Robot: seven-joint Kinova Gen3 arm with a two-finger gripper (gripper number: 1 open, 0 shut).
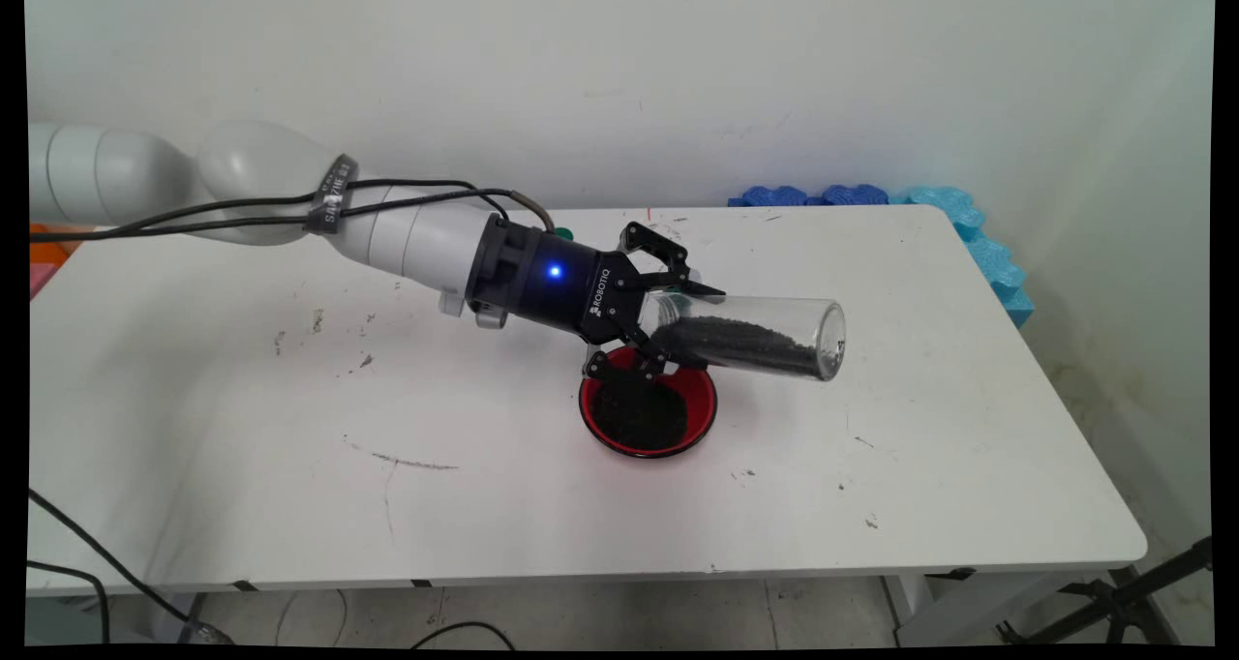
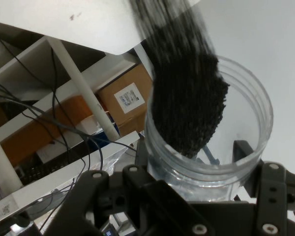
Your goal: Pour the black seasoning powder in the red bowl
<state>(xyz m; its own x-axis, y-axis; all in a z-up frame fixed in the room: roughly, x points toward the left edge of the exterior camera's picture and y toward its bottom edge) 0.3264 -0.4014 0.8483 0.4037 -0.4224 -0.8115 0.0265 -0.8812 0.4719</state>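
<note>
My gripper [image 1: 668,316] is shut near the mouth of a clear glass jar [image 1: 765,336], held almost lying on its side above the table with its base pointing right. Black granules [image 1: 736,343] lie along the jar's lower wall. Just below the gripper a red bowl [image 1: 699,399] sits on the table with a heap of black granules [image 1: 639,413] inside. In the hand view the jar [image 2: 246,118] fills the middle between the fingers [image 2: 243,150], and the black granules [image 2: 187,103] pour out of its mouth.
The white table [image 1: 290,428] carries a few dark specks and scuff marks. Blue foam blocks [image 1: 968,234] line its far right corner. Cables hang from the arm at the left. Under the table, cardboard boxes [image 2: 125,101] and wires show in the hand view.
</note>
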